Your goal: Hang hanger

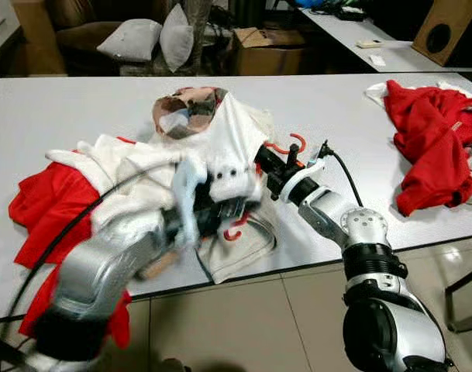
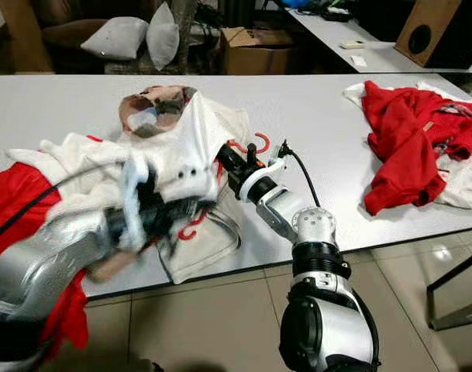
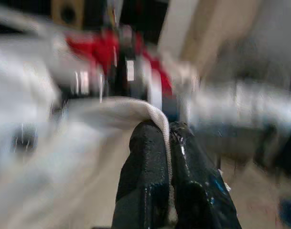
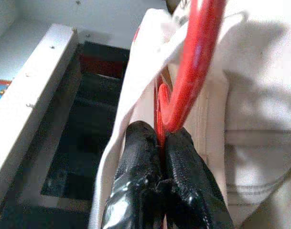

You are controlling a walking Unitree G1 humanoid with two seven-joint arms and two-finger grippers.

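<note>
A white garment (image 1: 228, 147) lies bunched on the white table (image 1: 80, 101). A red hanger is threaded inside it; its hook (image 1: 294, 143) pokes out at the right and a red end (image 1: 236, 229) shows at the lower hem. My right gripper (image 4: 160, 136) reaches into the garment from the right and is shut on the red hanger (image 4: 193, 62). My left gripper (image 3: 168, 131), blurred by motion, is shut on an edge of the white cloth (image 3: 135, 107) near the table's front.
A pile of red and white clothes (image 1: 429, 139) lies at the table's right end, and a red garment (image 1: 46, 209) hangs over the front left edge. Behind the table are cushions (image 1: 131, 39), a cardboard box (image 1: 270, 50) and a speaker (image 1: 445, 31).
</note>
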